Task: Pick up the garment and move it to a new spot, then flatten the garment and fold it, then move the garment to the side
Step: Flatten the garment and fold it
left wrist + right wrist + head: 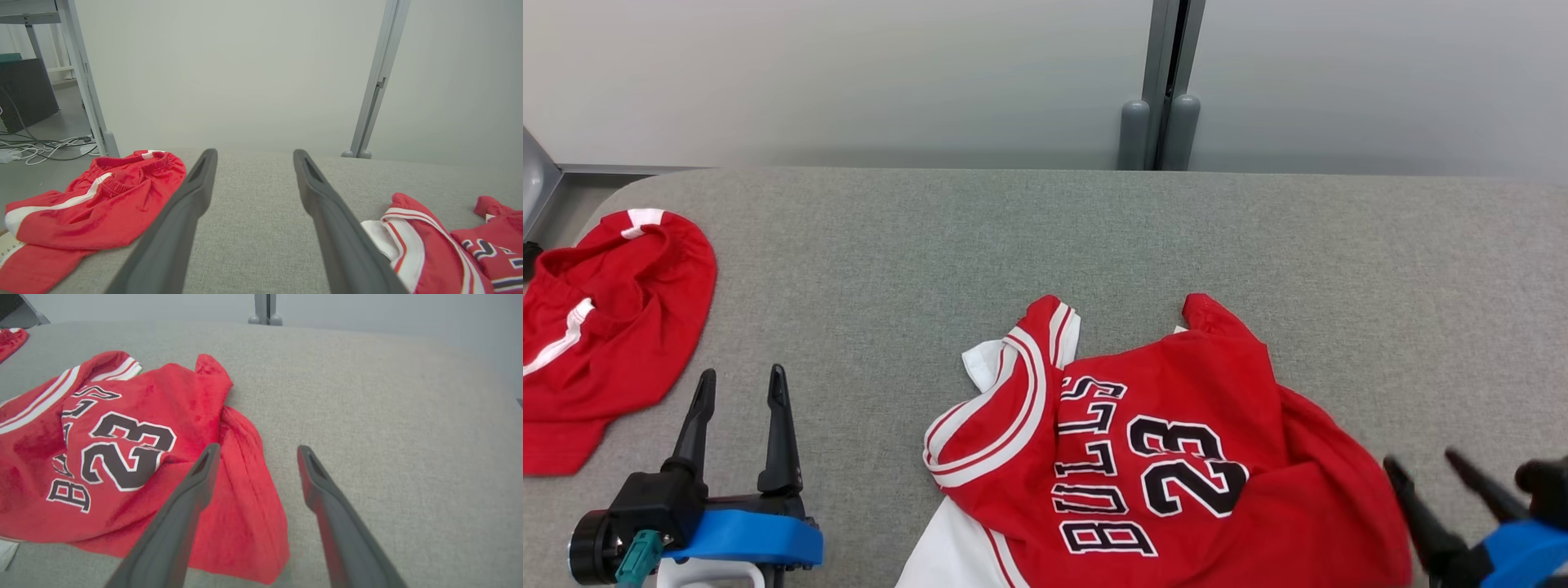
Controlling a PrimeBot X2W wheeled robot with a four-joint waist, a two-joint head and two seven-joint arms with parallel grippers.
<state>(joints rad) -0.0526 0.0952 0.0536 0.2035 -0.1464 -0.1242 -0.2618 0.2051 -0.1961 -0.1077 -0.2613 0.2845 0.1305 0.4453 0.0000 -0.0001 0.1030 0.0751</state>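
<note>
1. You have the jersey (pixel 1168 457) lying in a rumpled heap on the grey padded table (pixel 1045 237). It is toward your right, number side up, with a white-trimmed armhole turned left and a white layer showing beneath.
2. Your right gripper (pixel 1421 457) hovers just beside the jersey's right edge, jaws spread wide and holding nothing. In the right wrist view one finger hangs over red cloth and the other over bare table.
3. Your left gripper (pixel 742 374) sits well apart from the jersey, jaws wide and empty. It is between the jersey and the red shorts (pixel 605 327) at the table's left end.
4. Judging by how things lie, the carry to a new spot looks finished and flattening is the step in hand.
5. The next move likely calls for both arms. Pinch opposite edges, probably a shoulder and the hem, and draw them apart.
6. The jersey's near part runs off the bottom of the head view, so you cannot tell whether it overhangs.
</note>
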